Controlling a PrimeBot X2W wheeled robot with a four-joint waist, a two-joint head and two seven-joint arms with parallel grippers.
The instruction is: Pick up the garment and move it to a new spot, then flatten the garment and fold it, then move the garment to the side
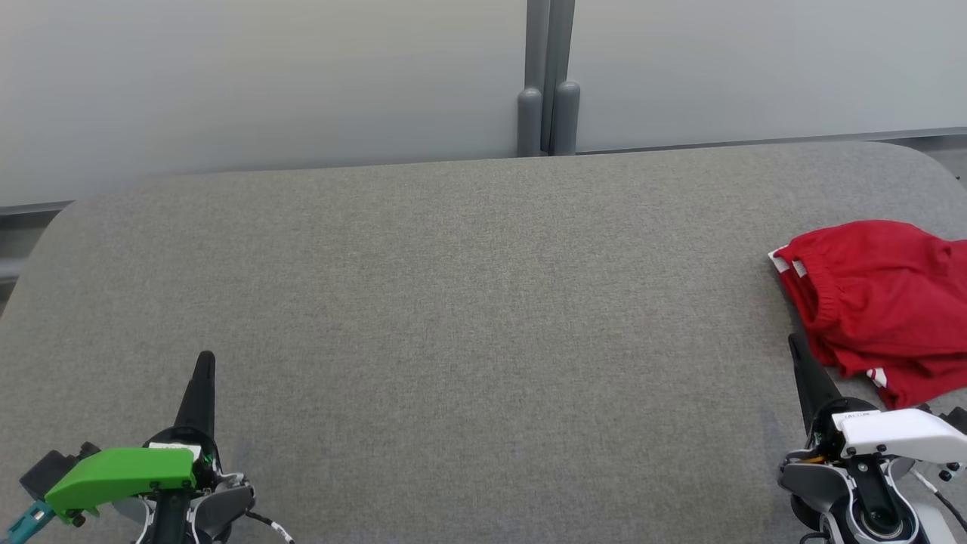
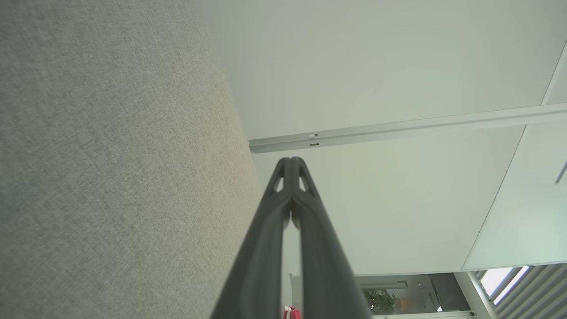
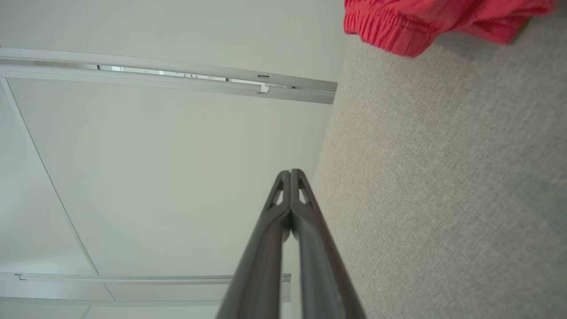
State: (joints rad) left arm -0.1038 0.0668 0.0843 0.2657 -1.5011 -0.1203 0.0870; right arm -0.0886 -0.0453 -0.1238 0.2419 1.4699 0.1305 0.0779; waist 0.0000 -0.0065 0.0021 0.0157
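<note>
Red garment [image 1: 884, 302], perhaps shorts, lies loosely folded on grey table [image 1: 453, 302] near right tool [image 1: 795, 344]

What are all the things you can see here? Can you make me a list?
loosely folded red fabric garment with a stretchy waistband and white trim: one, red, at the table's right edge, just beyond the right gripper's tip
grey fabric-covered table: one, grey, spread across the whole middle
pale wall panels: two, whitish grey, behind the table
grey upright posts: two, grey, side by side between the panels
left gripper: one, dark fingers shut together, green cover on its wrist, lower left over the table
right gripper: one, dark fingers shut together, white cover on its wrist, lower right over the table
</note>
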